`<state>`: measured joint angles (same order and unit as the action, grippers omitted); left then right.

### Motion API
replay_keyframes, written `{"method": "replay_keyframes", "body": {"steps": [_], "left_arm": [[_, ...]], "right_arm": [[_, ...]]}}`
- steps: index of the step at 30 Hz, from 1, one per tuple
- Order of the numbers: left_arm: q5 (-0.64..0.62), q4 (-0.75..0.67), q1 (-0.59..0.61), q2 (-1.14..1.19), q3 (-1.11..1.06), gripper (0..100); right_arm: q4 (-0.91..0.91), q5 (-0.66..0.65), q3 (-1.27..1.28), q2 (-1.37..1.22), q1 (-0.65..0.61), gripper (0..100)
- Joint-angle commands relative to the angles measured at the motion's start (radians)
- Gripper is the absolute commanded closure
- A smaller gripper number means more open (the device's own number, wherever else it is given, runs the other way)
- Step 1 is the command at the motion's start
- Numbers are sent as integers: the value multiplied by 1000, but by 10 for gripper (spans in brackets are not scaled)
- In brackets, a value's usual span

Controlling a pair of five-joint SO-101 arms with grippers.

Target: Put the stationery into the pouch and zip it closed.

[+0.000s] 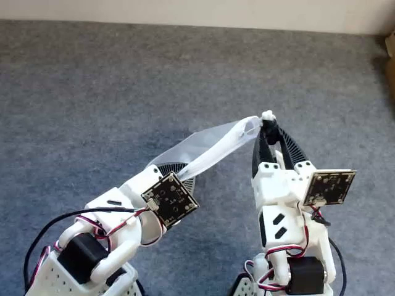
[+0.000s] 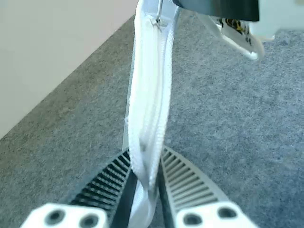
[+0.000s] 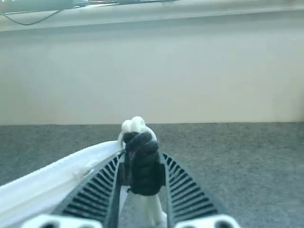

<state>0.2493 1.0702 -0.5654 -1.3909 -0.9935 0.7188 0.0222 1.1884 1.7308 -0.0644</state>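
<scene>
Your left gripper is clamped tight on the pouch: in the left wrist view both ribbed fingers press against the zippered edge with no gap showing. In the high view that arm comes in from the lower left corner and its gripper sits just left of the frame's centre, partly hidden under the black camera board on its wrist. Your right gripper stands right of centre, its arm rising from the bottom right, and its jaws are pinched on the zipper pull, a black-wrapped tab topped by a white knot. The pouch is a translucent white one, drawn out as a taut band between the two grippers, slanting across the middle of the high view from lower left to upper right. One end is in the left fingers and the other meets the right gripper's tips. Along the stretch shown in the left wrist view, the zipper teeth look meshed together up to the metal slider next to the right gripper. You cannot tell from these views whether any stationery lies inside. Under everything is the grey carpeted surface, with a pale wall along the top edge of the high view.
</scene>
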Motion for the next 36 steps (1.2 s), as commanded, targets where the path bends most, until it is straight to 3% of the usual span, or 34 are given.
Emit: {"method": "replay_keyframes", "body": {"steps": [1,5,10,21,24,27,30,34,36], "left_arm": [[-8,14,18,-16,13,995],[-8,14,19,-16,15,995],[-8,14,19,-16,15,995],[-5,6,51,-15,8,994],[98,6,30,-5,-22,990],[140,-9,15,-5,-73,902],[75,-44,36,-5,-94,792],[8,-41,94,-15,-45,777],[-26,25,94,-15,16,755]], "right_arm": [[-42,-49,-15,-22,62,995],[-44,-87,-25,-185,65,995],[-74,-98,-65,-364,202,995],[-74,-106,-101,-394,239,982],[30,-100,-108,-394,200,872],[120,-100,-134,-392,134,767],[226,-100,-199,-380,116,757],[375,-100,-277,-292,116,757],[410,-100,-292,-232,105,757]]}}
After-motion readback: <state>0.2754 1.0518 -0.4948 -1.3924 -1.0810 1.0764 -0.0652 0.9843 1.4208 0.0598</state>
